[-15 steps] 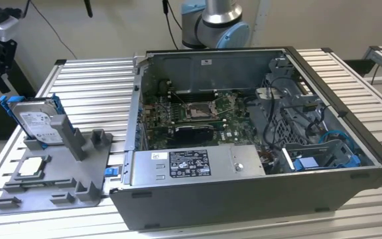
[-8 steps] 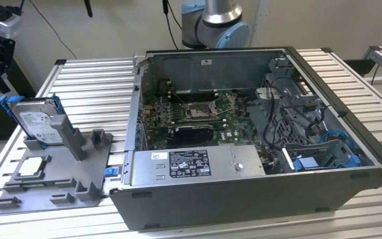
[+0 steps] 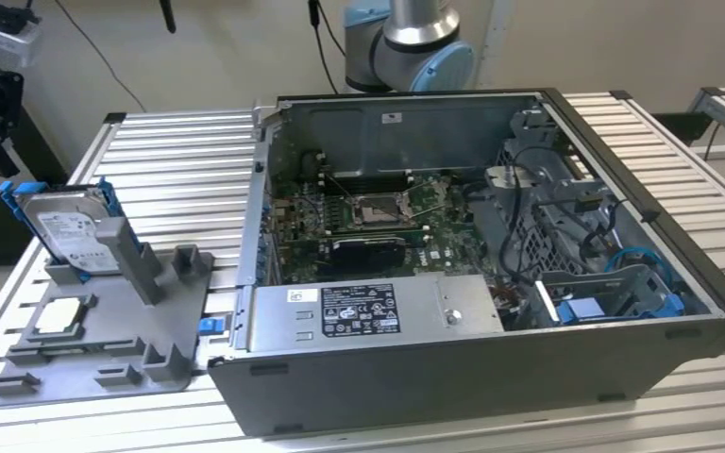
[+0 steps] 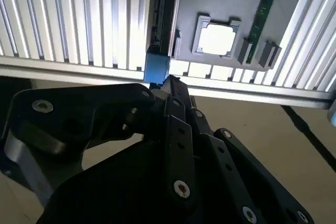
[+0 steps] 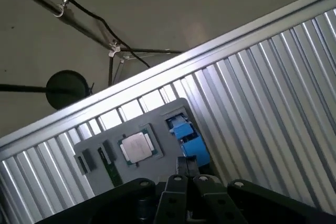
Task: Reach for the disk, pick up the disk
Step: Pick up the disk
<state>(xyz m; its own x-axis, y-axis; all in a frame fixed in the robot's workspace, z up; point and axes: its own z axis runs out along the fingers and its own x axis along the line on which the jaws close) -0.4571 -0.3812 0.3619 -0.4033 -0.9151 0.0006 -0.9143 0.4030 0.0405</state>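
- The disk (image 3: 71, 226) is being kept upright in a slot of the grey holder (image 3: 148, 321). In the exterior view it is at nine o'clock of the open computer case (image 3: 463, 368), and a small chip (image 3: 60, 318) is lying at six o'clock of it.
- The disk is not yet being touched. In the first wrist view its blue frame (image 5: 186, 136) is being seen just beyond the gripper (image 5: 186, 165).
- The fingers seem to be closed together, and nothing is being held.
- For a good grasp, the jaws should probably be opened wider than the disk, lined up with its flat faces and lowered straight, so that the holder is not knocked.
- The wrist is being held pointing downward over the table (image 3: 174, 151) edge, at eleven o'clock of the disk in the exterior view.
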